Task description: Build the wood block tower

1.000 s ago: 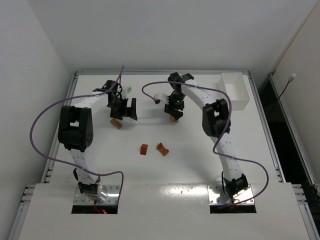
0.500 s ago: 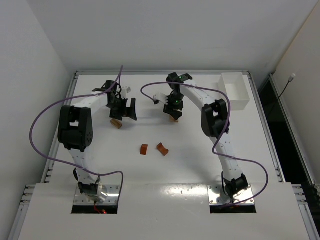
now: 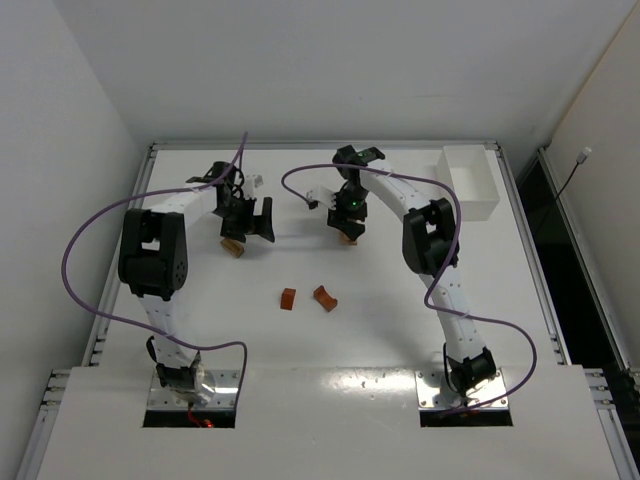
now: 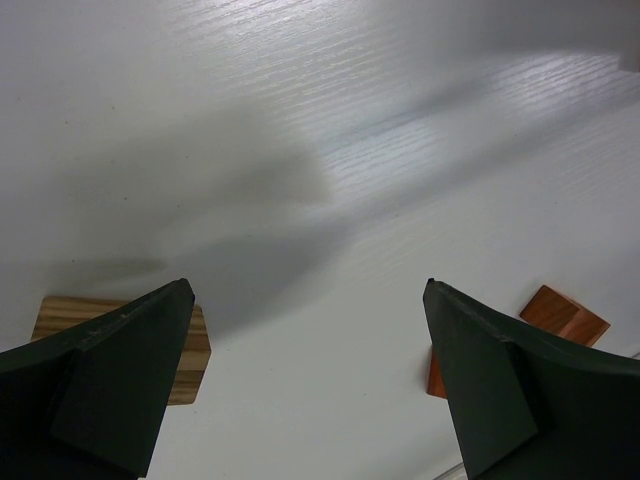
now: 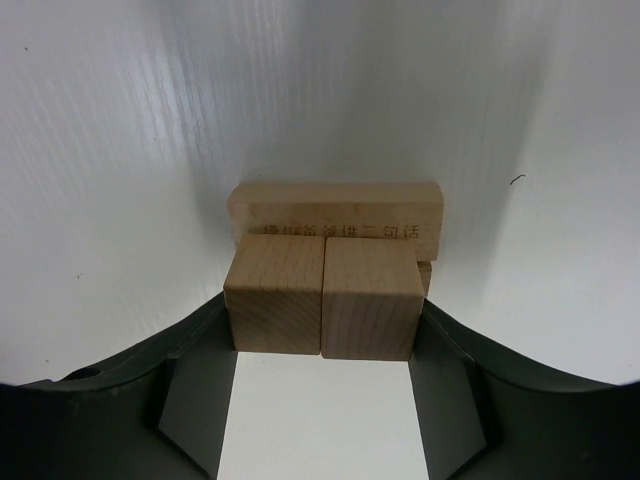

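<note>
Where right gripper [image 5: 321, 314] clasps pale cubes [image 5: 276, 292] | bar [image 5: 335, 210] just behind

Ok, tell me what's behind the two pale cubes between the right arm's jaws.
A pale wooden bar with printed characters, wider than both cubes together; its near edge is covered. A sliver of another block shows at right, mostly hidden.
</note>
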